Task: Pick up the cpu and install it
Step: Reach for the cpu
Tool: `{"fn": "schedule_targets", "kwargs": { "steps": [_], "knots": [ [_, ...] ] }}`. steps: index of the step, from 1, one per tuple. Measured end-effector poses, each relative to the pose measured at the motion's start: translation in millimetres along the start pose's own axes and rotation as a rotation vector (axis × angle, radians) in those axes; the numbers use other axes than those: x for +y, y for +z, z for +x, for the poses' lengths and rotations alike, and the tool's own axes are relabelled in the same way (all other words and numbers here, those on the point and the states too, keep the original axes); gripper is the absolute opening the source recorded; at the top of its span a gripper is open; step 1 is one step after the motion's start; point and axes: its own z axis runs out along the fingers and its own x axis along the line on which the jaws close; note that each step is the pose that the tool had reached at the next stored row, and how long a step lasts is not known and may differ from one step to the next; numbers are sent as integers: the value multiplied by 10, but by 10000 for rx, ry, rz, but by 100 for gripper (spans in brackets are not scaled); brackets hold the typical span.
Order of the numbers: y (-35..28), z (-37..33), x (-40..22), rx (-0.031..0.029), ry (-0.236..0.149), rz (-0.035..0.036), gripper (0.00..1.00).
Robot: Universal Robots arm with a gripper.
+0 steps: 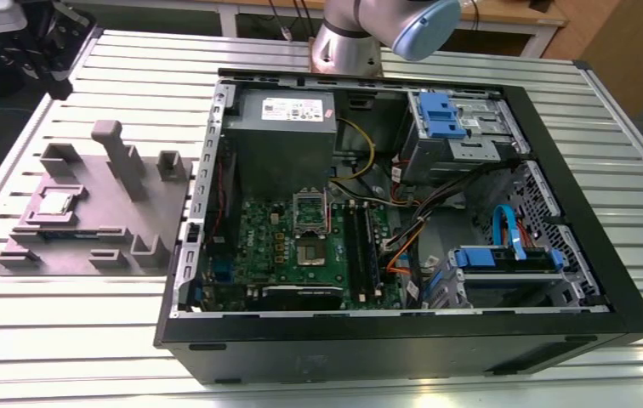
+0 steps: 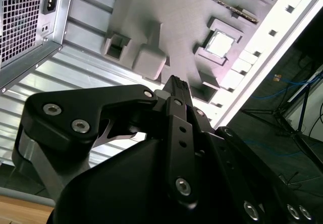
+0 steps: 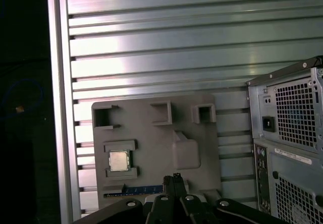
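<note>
The cpu [image 1: 59, 202] lies flat, shiny side up, in a square pocket of the grey holder [image 1: 100, 242] at the exterior view's left. Low raised walls border the pocket, and the space above the chip is open. The holder rests on the slatted desk [image 1: 128, 68], its right edge just beside the outer wall of the open computer case [image 1: 389, 327]. Its tall posts [image 1: 108, 144] stand nearer that wall than the cpu does. In the first wrist view the cpu [image 3: 119, 160] sits close to the holder's side facing the desk's edge [image 3: 60, 108], with bare slats between them.

In both wrist views the black fingers [image 2: 176, 85] [image 3: 168, 183] are pressed together with nothing between them, hanging over the holder [image 2: 166, 17] and apart from the cpu [image 2: 220, 43].

Inside the case, the socket [image 1: 310, 225] on the green motherboard [image 1: 259, 246] lies uncovered, with cables close on its right. The arm [image 1: 355, 34] rises behind the case.
</note>
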Motion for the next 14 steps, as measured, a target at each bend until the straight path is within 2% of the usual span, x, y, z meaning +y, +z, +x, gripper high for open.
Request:
{"fn": "schedule_targets", "kwargs": {
  "steps": [14],
  "knots": [
    [2,56,-5,0,0,0,10]
  ]
}}
